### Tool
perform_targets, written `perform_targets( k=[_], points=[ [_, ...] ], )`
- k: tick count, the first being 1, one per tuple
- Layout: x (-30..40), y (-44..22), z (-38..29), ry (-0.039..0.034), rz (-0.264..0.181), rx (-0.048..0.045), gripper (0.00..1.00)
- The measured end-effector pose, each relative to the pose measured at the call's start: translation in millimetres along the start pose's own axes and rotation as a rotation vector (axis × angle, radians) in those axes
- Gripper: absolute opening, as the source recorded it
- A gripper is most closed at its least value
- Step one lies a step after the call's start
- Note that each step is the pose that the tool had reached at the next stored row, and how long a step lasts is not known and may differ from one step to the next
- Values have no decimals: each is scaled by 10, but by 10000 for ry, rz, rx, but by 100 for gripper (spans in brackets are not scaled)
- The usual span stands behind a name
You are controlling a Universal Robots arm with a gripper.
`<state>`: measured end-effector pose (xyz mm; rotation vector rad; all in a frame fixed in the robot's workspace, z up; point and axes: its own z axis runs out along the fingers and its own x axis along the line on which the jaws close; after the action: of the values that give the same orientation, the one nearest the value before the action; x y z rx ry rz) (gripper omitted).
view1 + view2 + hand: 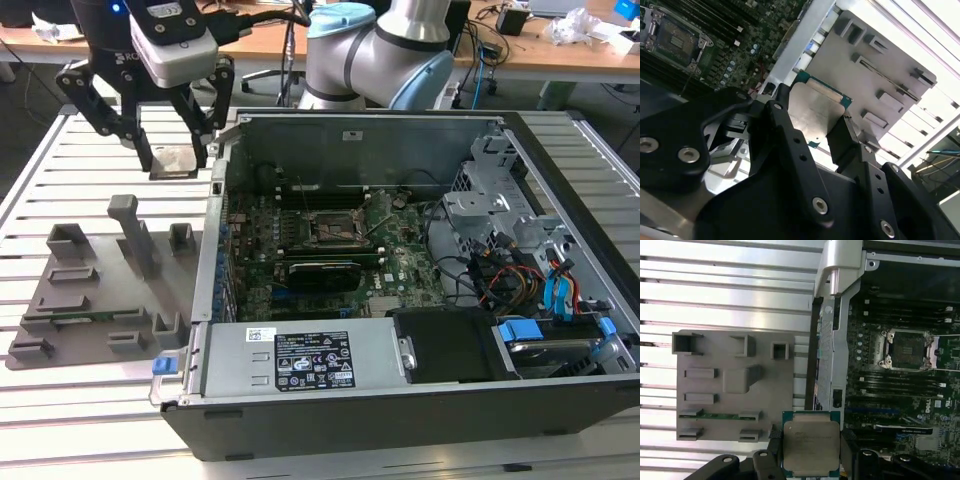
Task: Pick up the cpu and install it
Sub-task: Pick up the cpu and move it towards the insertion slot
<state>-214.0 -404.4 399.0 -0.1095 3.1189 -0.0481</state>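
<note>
We see the claw [815, 125] clamped on opposite edges of the cpu [811, 440], above the table [60, 150] beside the case [400, 420] on the exterior view's left, and we judge it light, stiff, slippery-topped and fragile underneath, so edges only.

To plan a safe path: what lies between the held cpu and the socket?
Between the cpu and the socket stands the case's side wall, then memory slots, in the first wrist view.
</note>
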Motion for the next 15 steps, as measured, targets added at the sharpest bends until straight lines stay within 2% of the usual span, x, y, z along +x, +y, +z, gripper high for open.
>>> perform_targets(
  k=[8,15],
  points=[
    [-235,88,66,5,-2,12,55],
    [-358,202,165,10,-7,14,55]
  ],
)
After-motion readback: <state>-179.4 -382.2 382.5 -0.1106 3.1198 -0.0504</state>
